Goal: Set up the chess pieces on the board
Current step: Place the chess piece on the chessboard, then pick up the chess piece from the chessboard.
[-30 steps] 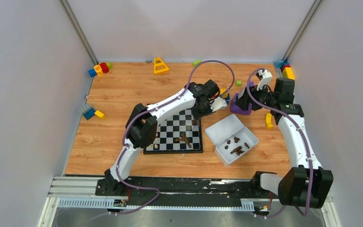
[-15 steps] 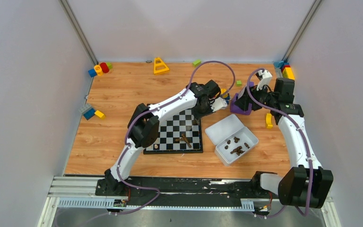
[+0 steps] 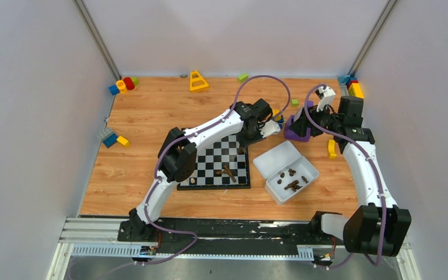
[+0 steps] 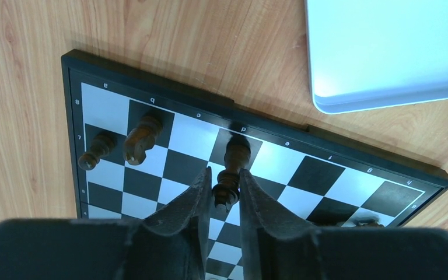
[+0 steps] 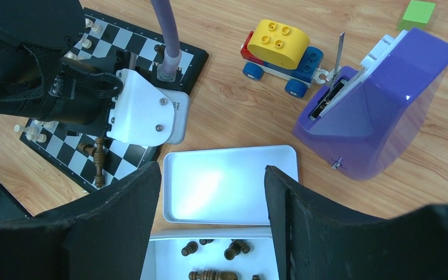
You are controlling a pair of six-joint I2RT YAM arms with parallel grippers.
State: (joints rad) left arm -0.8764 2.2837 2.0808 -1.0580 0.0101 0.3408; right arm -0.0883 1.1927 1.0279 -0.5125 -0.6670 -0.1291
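Between left jaws, dark piece (image 4: 231, 172)

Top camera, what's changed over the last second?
The left arm shifted its elbow slightly rightward in the view; the left gripper barely moved over the board's far right corner. No grab or release shows from above. The right arm, the tray and the lying dark pieces stayed put.

One chessboard (image 4: 321, 169), one white tray (image 3: 280, 195), one white lid (image 3: 277, 157), two robot arms (image 3: 210, 131), three dark chessmen (image 4: 140, 137) upright by the board's lettered edge, two more lying mid-board, those in the tray too small to count, one purple case (image 5: 379, 111), one yellow-topped wheeled toy (image 5: 277, 49)
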